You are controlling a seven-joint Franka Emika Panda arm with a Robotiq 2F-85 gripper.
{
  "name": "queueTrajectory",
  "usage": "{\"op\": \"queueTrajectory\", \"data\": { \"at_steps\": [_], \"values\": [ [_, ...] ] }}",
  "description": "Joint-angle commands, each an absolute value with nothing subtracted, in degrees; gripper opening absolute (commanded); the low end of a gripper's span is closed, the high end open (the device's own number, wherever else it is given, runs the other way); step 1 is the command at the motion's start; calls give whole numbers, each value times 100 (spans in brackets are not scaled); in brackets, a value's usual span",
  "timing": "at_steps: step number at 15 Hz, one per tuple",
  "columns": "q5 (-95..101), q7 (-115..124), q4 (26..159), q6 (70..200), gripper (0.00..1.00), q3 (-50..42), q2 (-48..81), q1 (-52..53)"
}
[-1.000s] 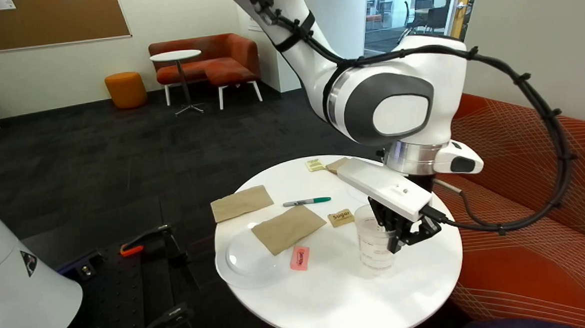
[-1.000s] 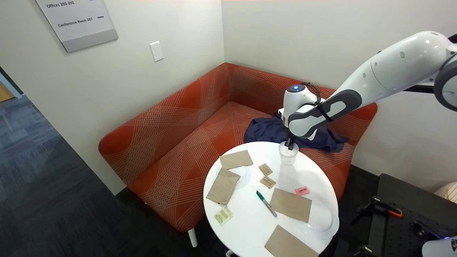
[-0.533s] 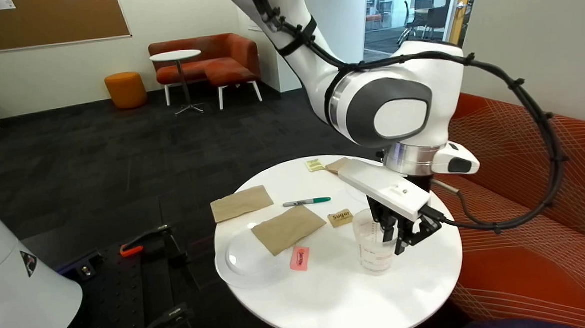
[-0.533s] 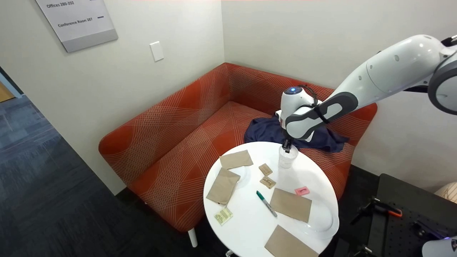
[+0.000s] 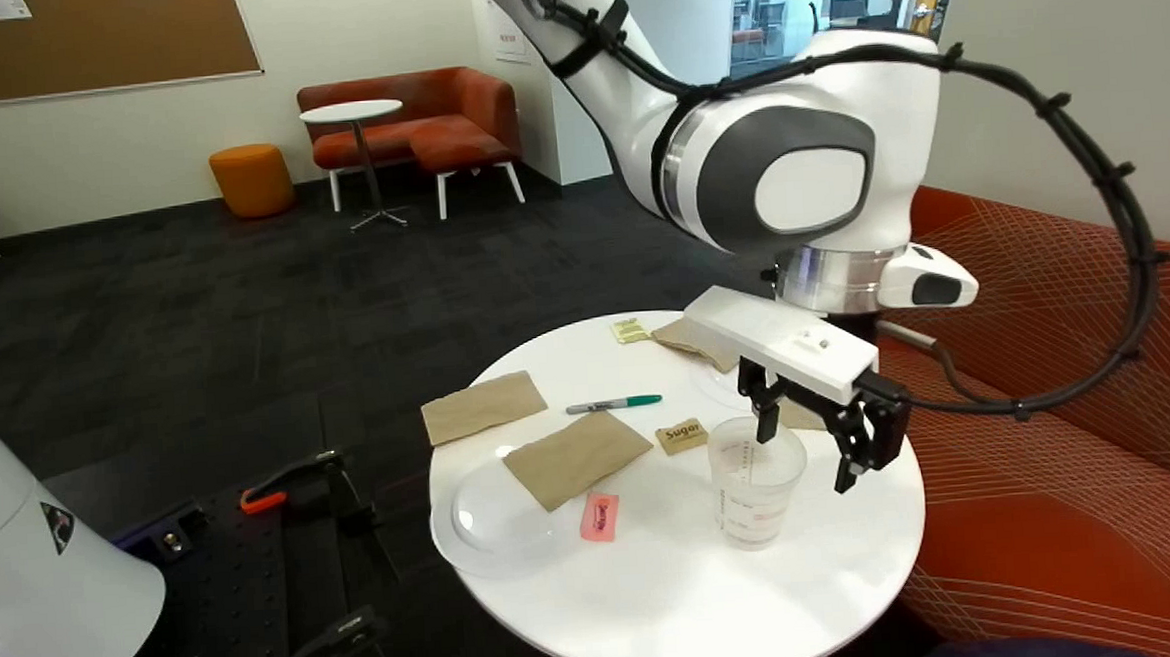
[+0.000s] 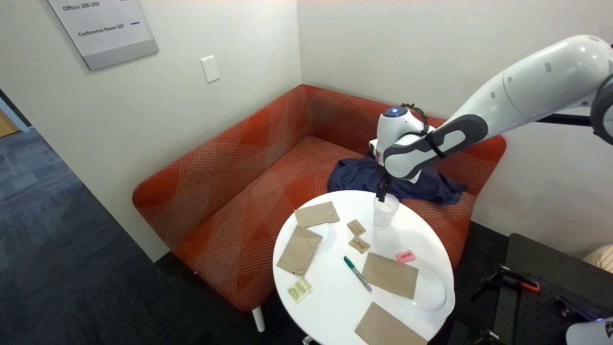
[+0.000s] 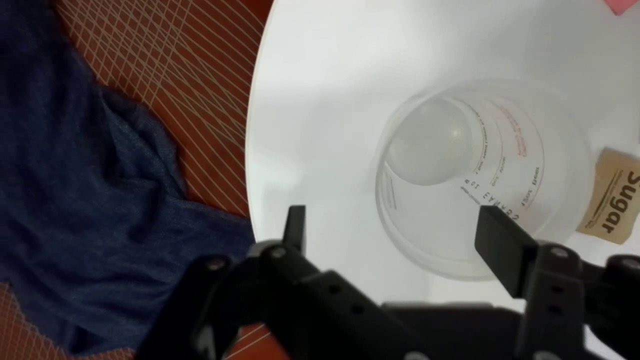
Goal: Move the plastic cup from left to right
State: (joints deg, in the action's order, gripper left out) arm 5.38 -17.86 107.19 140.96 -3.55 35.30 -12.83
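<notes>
The plastic cup (image 5: 757,490) is set upright on the white counter (image 5: 720,612), near the brown Sugar packet (image 7: 612,195), and it is not being gripped. The pincer (image 5: 805,455) is spread wide with nothing held in it: 1 finger (image 7: 502,250) is seen over the mouth of the cup, and 1 is seen outside it. Because height is hard to judge here, it can't be told if that inner tip is dipped below the rim or kept just above it. The cup looks to be made of thin, clear plastic and no drink can be seen in it, so it should be light and easily tipped. Its wall will likely be bent by a hard squeeze, and its smooth sides may be slippery, but it is not likely to be smashed. If it must be picked up again, it would best be held by the wall at the rim, with 1 finger put inside, 1 put outside, and only a soft pinch used. Just 0.5 seconds ago, the pincer was lower and its 2 fingers were close together at the rim; now it has been lifted, and the fingers have been moved far apart. The cup has been left in the same spot.
</notes>
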Motion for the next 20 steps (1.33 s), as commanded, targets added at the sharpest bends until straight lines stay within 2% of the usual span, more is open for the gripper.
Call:
{"op": "queueTrajectory", "data": {
  "at_steps": [1,9,20],
  "values": [
    [614,-1799,11060,13631,100,-389,2833,-1198],
    [637,-1748,11374,12704,100,-450,1674,-1057],
    [525,-1925,12244,12633,100,-455,158,-946]
  ]
}}
